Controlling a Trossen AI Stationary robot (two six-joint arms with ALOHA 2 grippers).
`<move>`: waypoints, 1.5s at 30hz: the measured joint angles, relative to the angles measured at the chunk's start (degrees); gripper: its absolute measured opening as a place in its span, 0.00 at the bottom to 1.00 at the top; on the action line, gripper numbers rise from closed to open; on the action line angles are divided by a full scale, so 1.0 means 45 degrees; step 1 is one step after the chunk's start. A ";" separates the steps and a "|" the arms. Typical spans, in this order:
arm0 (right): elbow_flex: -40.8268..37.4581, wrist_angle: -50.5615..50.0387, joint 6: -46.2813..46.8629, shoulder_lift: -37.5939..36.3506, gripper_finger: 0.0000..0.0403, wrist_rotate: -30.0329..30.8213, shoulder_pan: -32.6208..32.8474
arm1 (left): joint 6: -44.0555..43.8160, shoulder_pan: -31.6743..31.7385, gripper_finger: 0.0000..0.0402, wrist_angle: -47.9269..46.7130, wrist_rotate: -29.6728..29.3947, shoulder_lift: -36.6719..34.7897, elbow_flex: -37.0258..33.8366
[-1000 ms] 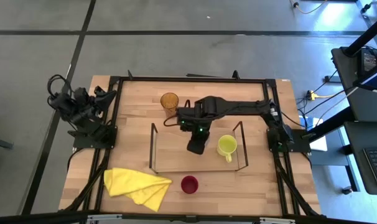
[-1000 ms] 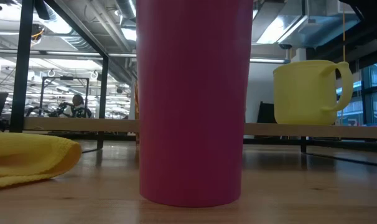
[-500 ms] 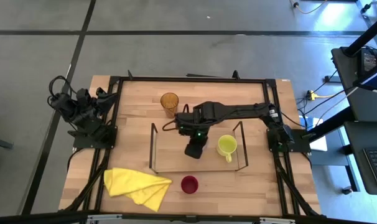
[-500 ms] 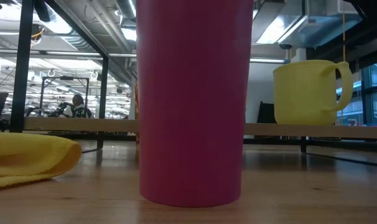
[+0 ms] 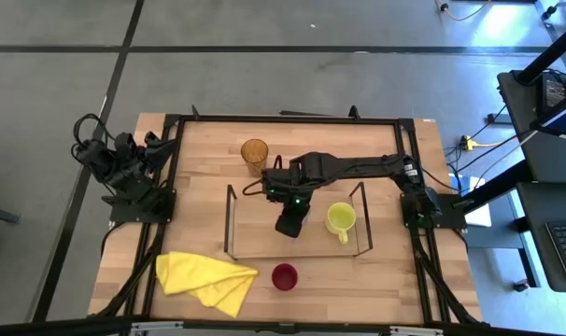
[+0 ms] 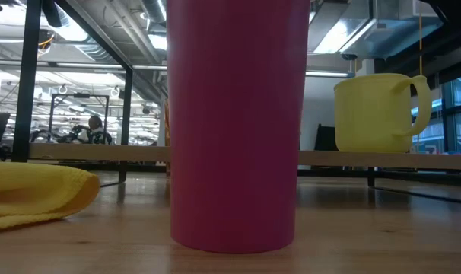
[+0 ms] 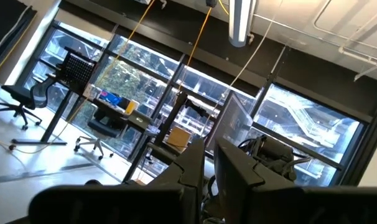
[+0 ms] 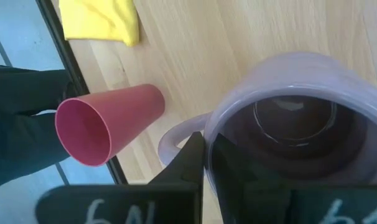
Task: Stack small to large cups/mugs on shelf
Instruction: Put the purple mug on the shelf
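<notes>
Lilac mug [image 8: 288, 118] sits clamped by its rim in the right claw [image 5: 290, 224], above the shelf [image 5: 255, 245], beside the yellow-green mug [image 5: 339, 218] standing on it. Amber tumbler [image 5: 254, 152] and red cup [image 5: 284, 276] stand on the counter [image 5: 199, 159]. Left claw [image 7: 208, 163], nearly closed and empty, rests at the counter's left edge.

End effector [image 8: 204, 163] clamps lilac mug [image 8: 288, 130] rim; red cup [image 8: 107, 130], yellow cloth [image 8: 100, 20] beyond.

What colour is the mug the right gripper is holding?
Lilac: the mug in the right gripper shows best in the right wrist view.
</notes>
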 joint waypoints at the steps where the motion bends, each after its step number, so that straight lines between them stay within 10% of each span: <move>1: 0.0000 0.0003 -0.0012 0.0000 0.05 -0.0003 0.0000 | 0.0000 -0.0002 0.08 0.0000 0.0000 0.0000 0.0000; 32: -0.0023 -0.1111 -0.1715 -0.0049 0.06 0.0059 0.0123 | 0.0000 0.0001 0.08 -0.0056 0.0102 0.0000 0.0000; 45: -0.2727 0.0405 -0.1270 -0.1584 0.06 -0.0362 -0.0135 | 0.0100 -0.0001 0.08 -0.0194 0.0102 0.0000 0.0000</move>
